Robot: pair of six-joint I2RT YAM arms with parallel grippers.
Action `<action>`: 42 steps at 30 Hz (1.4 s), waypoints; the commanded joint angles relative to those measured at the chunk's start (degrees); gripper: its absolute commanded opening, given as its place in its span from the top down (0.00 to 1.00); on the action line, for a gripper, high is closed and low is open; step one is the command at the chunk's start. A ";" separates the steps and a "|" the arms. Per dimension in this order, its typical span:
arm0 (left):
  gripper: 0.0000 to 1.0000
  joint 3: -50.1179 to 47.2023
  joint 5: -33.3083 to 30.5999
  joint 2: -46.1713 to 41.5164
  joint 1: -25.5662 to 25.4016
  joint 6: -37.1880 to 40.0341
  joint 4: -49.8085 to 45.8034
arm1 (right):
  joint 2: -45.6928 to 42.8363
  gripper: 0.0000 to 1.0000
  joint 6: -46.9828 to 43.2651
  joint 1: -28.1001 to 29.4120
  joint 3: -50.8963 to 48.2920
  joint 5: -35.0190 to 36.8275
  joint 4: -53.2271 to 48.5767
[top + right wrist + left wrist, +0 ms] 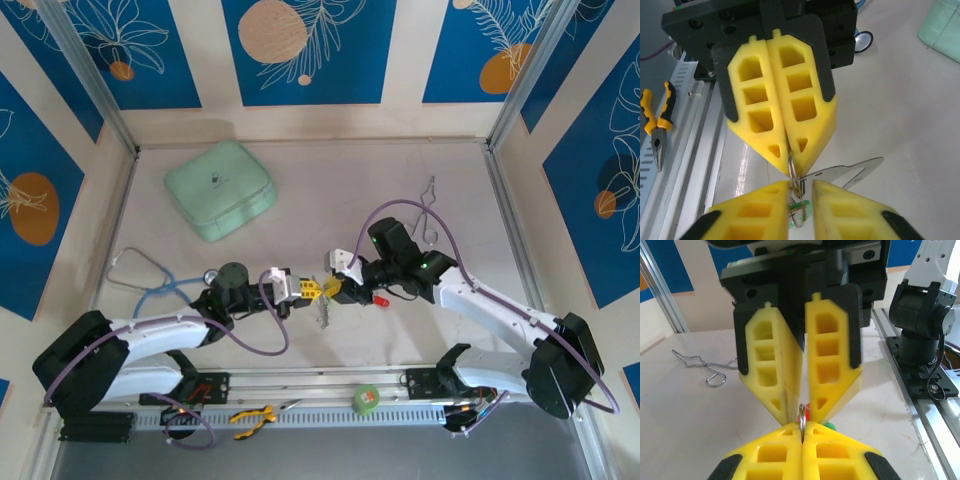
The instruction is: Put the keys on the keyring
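Note:
My two grippers meet tip to tip above the middle of the table. The left gripper (305,290) (802,432) is shut on the keyring (802,421), a thin silver ring standing on edge between its pads. The right gripper (333,289) (801,187) faces it with its fingers a narrow gap apart, and the keyring (796,175) sits in that gap. A green-headed key (803,207) hangs at the ring, and a silver blade (852,171) sticks out to the right. Silvery metal (322,314) dangles below the tips. A small red piece (380,298) lies under the right wrist.
A mint-green case (220,188) sits at the back left and a stethoscope (150,280) lies behind my left arm. A pair of metal tongs lies at the back right. Pliers (250,417) and a green tape roll (366,399) rest on the near rail.

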 commanded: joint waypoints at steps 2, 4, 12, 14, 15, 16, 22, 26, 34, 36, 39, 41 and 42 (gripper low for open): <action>1.00 -0.46 1.94 0.18 -0.43 -1.34 3.65 | 0.41 0.99 0.69 0.31 0.12 -2.35 0.53; 0.91 -0.71 0.70 -0.23 -0.47 -1.27 3.20 | 0.01 1.00 0.03 0.30 0.51 -1.93 -0.47; 0.84 4.38 -2.41 -2.28 -0.55 6.04 -16.22 | 2.10 1.00 -9.53 3.90 7.16 10.06 -14.18; 0.86 4.97 -2.44 -2.38 -0.60 6.59 -16.66 | 3.29 1.00 -11.07 4.99 8.89 12.19 -16.73; 0.87 5.08 -2.54 -2.31 -0.60 6.73 -16.74 | 3.73 1.00 -11.57 5.43 9.67 12.76 -17.40; 0.87 5.31 -2.62 -2.28 -0.65 6.86 -16.86 | 4.12 1.00 -11.91 5.89 10.24 13.28 -17.85; 0.85 5.99 -2.45 -2.50 -0.66 6.64 -16.92 | 7.78 1.00 -14.06 8.77 14.91 19.01 -22.41; 0.84 6.12 -2.18 -2.81 -0.78 6.69 -17.06 | 9.32 1.00 -14.39 9.77 16.72 20.80 -24.30; 1.00 5.10 -1.04 -2.99 -0.73 6.31 -14.28 | 6.36 0.88 -10.40 8.56 14.32 17.48 -19.41; 1.00 3.82 -0.96 -2.99 -0.70 5.34 -11.25 | 3.33 0.80 -7.66 5.50 10.50 12.63 -15.34; 1.00 1.95 -0.83 -2.51 -0.72 3.55 -6.29 | 0.00 0.77 -3.68 1.90 5.65 6.58 -10.37; 1.00 1.07 -0.54 -1.99 -0.73 2.36 -3.56 | -1.12 0.76 -1.89 1.10 3.73 4.60 -8.29; 1.00 0.65 -0.31 -1.70 -0.73 1.92 -2.15 | -1.42 0.76 -1.14 1.00 3.04 4.07 -7.48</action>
